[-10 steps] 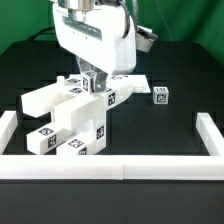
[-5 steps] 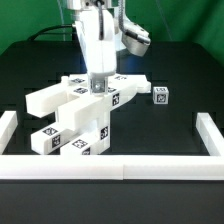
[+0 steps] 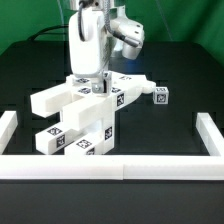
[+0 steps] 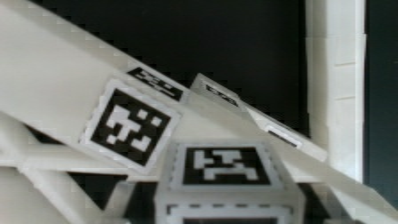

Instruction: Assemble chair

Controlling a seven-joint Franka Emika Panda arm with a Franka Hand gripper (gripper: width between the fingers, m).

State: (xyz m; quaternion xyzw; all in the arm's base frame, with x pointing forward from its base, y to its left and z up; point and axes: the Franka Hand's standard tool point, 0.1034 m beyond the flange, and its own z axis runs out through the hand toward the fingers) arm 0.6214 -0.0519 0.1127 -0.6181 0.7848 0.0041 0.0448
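One chair (image 3: 80,125) assy — w/in border rail (image 3: 60,165)

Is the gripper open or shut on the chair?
Shut. In the exterior view the gripper sits low on the chair, its fingertips too small to read; the wrist view shows the fingers on both sides of a tagged part.

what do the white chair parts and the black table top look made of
The chair parts look like hard matte white plastic: blocky, crisp edges, even colour, with printed black-and-white tags on them. The table top looks like a dark matte cloth or mat, with no shine; which one I cannot tell.
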